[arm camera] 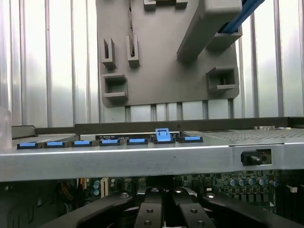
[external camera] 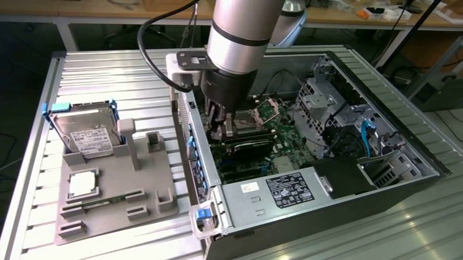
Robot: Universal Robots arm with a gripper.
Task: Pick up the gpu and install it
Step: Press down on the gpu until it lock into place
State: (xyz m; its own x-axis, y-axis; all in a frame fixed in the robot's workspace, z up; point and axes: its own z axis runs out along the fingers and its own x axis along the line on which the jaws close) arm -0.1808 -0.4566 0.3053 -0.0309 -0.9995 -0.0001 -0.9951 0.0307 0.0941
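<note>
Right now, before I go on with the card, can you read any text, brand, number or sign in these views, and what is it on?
Nothing reads clearly.
Hard drive: white label, print too small to read.
Power supply: black label with white print and marks, plus a small white sticker, both too blurred to read.
Blue tabs along the case edge: no readable marking.
Grey tray: no text seen.

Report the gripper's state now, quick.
Gripper: shut, down inside the open computer case over the gpu; whether it grips the card cannot be told.
</note>
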